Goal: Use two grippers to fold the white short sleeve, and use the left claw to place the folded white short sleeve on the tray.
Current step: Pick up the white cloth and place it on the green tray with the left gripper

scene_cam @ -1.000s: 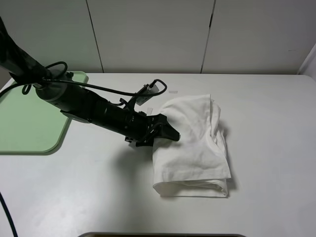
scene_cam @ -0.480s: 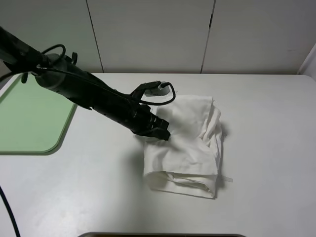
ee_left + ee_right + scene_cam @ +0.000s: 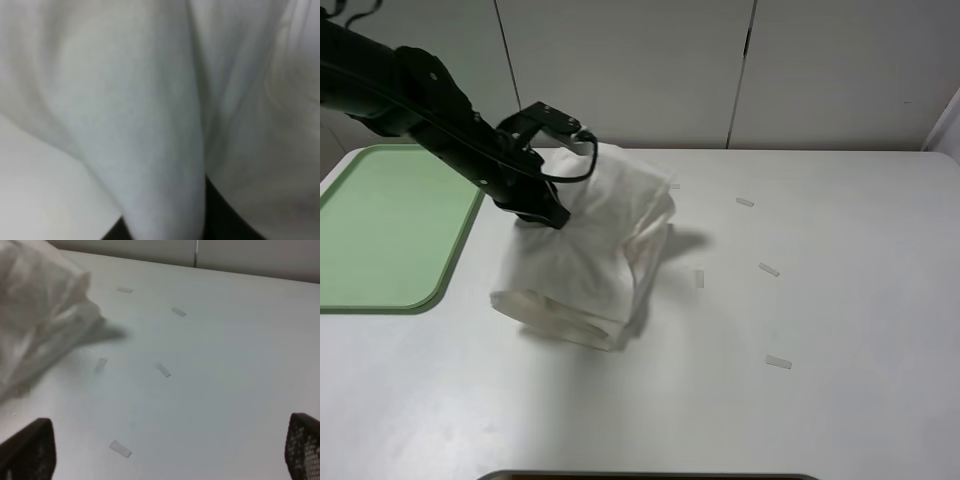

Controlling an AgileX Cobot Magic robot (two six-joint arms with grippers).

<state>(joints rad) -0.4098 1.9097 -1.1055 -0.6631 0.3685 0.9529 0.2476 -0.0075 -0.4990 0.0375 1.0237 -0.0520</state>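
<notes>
White short sleeve (image 3: pixel 585 255) hanging lengthwise, gripped by left pincer (image 3: pixel 548 212)

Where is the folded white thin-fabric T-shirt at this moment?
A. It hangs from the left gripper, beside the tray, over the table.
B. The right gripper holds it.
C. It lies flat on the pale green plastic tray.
A: the left gripper is shut on the folded white thin-fabric T-shirt, which hangs just right of the pale green plastic tray.
</notes>
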